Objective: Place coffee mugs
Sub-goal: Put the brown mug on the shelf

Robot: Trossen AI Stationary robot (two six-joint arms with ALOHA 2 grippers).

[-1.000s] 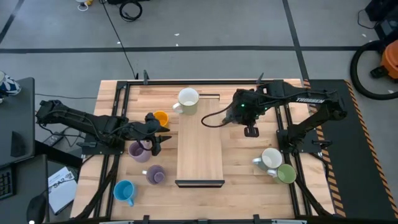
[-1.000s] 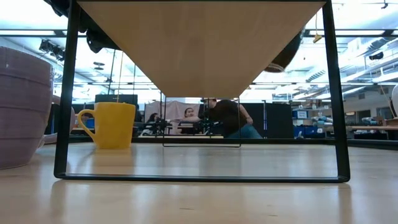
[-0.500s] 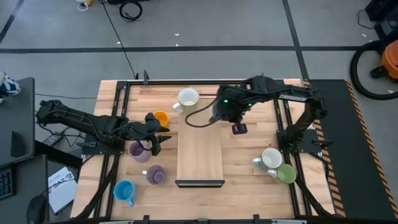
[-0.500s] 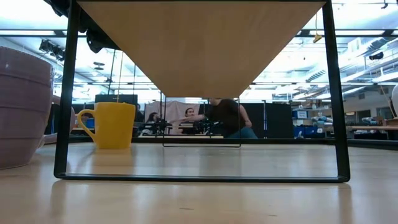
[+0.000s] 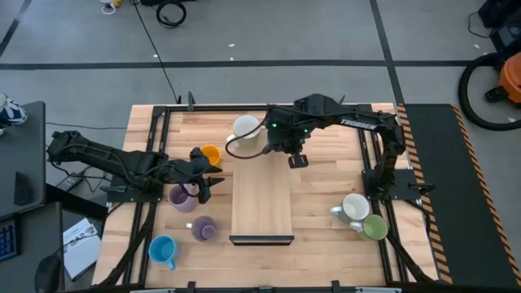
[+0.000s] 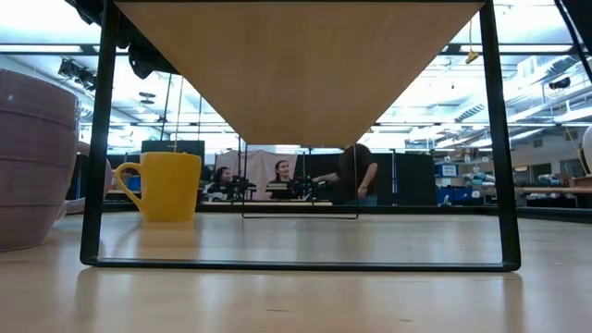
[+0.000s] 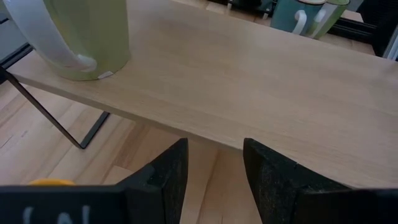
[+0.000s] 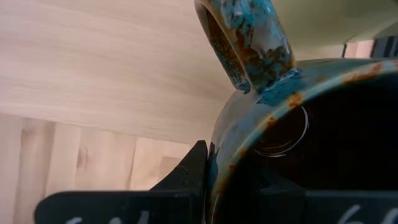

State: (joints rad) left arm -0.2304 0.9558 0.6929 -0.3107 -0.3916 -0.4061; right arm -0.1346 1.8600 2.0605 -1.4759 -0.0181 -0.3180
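Observation:
My right gripper [image 5: 297, 159] is shut on a dark grey mug with a teal and rust glaze [image 8: 292, 112], above the far right part of the wooden riser [image 5: 262, 199]. A white mug [image 5: 246, 129] stands on the riser's far end. My left gripper [image 5: 207, 182] is open and empty at the riser's left, between the orange mug [image 5: 211, 154] and a lavender mug [image 5: 180, 196]. A second lavender mug [image 5: 203, 229] and a light blue mug [image 5: 163, 251] stand on the table at near left. A white mug [image 5: 355, 207] and a green mug [image 5: 375, 227] stand at near right. My right gripper holds the dark mug by its rim [image 8: 219, 163], close to the handle [image 8: 245, 37]. One finger [image 8: 194, 171] is outside the wall; the other seems to be inside the hollow, where it is dark. The mug is lifted clear above the riser.
The riser stands on a thin black frame [image 6: 92, 185], with open room beneath its top. Black rails run along the table's left and right sides [image 5: 383, 195]. People are in the room beyond the table [image 6: 356, 180].
My right gripper has carried the dark mug toward the table's left and far edges, from beside the riser's right side to above the riser's far right part, close to the white mug. It has stayed shut on the mug.

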